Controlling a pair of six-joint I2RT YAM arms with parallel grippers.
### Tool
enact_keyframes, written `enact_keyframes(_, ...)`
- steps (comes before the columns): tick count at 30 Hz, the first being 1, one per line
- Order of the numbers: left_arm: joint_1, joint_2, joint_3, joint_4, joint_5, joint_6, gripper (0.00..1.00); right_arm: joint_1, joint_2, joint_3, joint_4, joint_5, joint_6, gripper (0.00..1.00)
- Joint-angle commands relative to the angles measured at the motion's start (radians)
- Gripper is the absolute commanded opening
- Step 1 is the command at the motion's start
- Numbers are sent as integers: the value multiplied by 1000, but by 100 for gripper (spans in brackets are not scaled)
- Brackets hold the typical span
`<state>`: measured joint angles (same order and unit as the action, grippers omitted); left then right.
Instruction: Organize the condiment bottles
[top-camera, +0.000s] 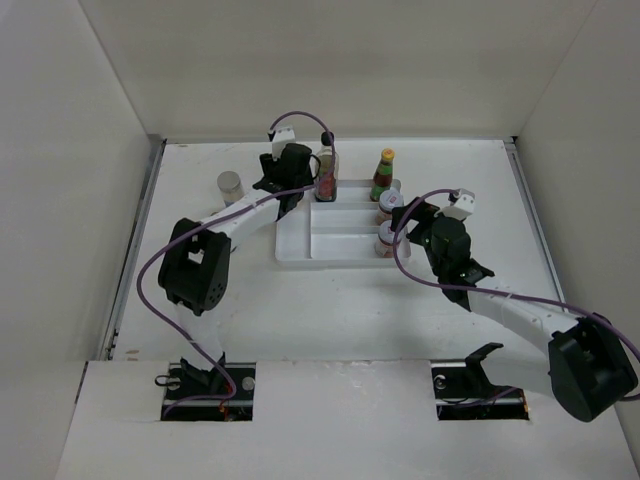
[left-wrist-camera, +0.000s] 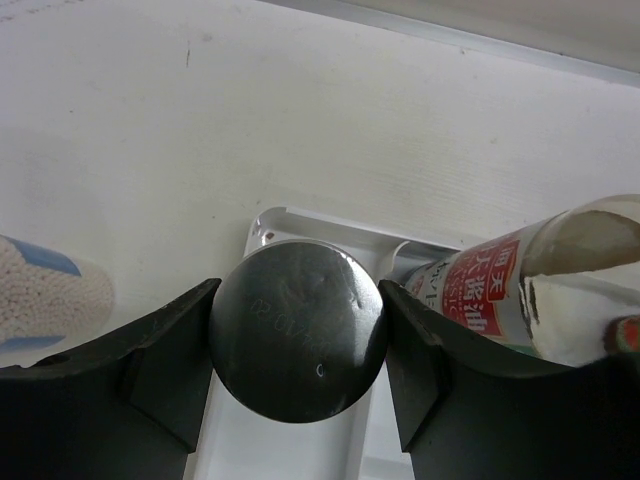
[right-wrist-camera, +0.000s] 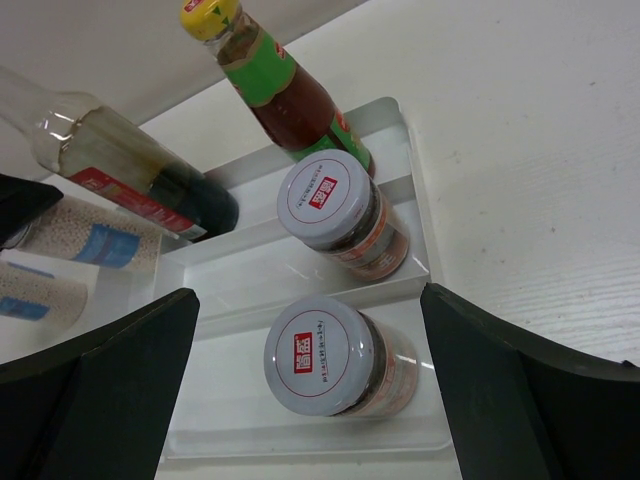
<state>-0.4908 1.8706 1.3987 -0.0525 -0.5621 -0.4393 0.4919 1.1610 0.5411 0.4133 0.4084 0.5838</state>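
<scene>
Left tool (left-wrist-camera: 298, 300) is clamped on a grey-lidded jar (left-wrist-camera: 297, 345). On my left wrist cam both fingers (left-wrist-camera: 150, 370) press the sides of its round lid. The jar sits over the far-left corner of the white divided tray (top-camera: 295, 247). I can't tell if its base is down in the compartment or off the floor. On the top cam the jar is hidden under the tool.

Just right of it stands the tall clear bottle (top-camera: 327, 178), red label, upright at the tray's far side. It's close to the tool's finger, but I can't say if they touch. A 2nd grey-lidded jar (top-camera: 230, 185), blue label, stands alone on the bench (top-camera: 330, 310), left of the tray & well apart from it.

Right tool (right-wrist-camera: 308, 298) is spread wide w/ nothing gripped, hovering at the tray's right end over the two pale-lidded jars. The near pale-lidded jar (right-wrist-camera: 325, 357) is in the nearest compartment. The far pale-lidded jar (right-wrist-camera: 325, 198) is in the next compartment back. Both are upright at the right end, w/ red marks on their lids. The yellow-capped sauce bottle (right-wrist-camera: 285, 85), green & red label, stands in the tray's far-right corner, just behind the far pale-lidded jar.
</scene>
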Motion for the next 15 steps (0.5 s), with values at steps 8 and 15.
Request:
enact_keyframes(8,4,-82,19,122,-30,19,78,0,12,8,61,-2,2,100)
enact_keyframes(15,2,-286,-124,94,-51,19,82,0,2,3,61,-2,-1,100)
